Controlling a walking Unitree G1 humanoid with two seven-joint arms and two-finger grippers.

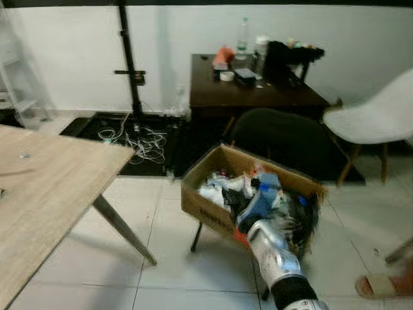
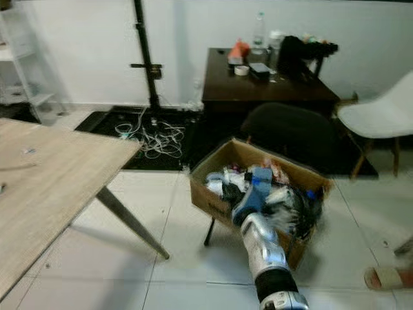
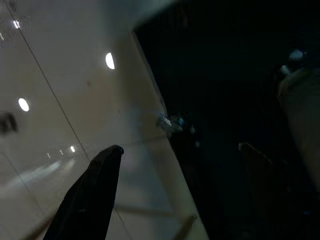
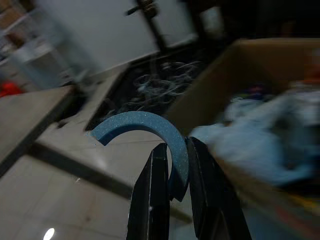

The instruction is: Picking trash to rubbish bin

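Now the right hand (image 4: 172, 165) pinches a blue foam arc (image 4: 145, 127); cardboard box (image 4: 240, 65) beside.

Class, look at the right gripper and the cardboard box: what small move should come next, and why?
Probably move the right gripper over the box, still holding the blue foam arc. Its fingers pinch the arc, but the gripper is still beside the cardboard box full of trash.

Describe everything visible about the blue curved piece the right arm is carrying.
The blue curved piece is a flat arc, roughly a half ring, matte and grainy like foam. The right end effector pinches one end between its two black fingers; the free end arches out into the air, touching nothing else. In the head views it sits in front of the cardboard box of trash, at its near side.
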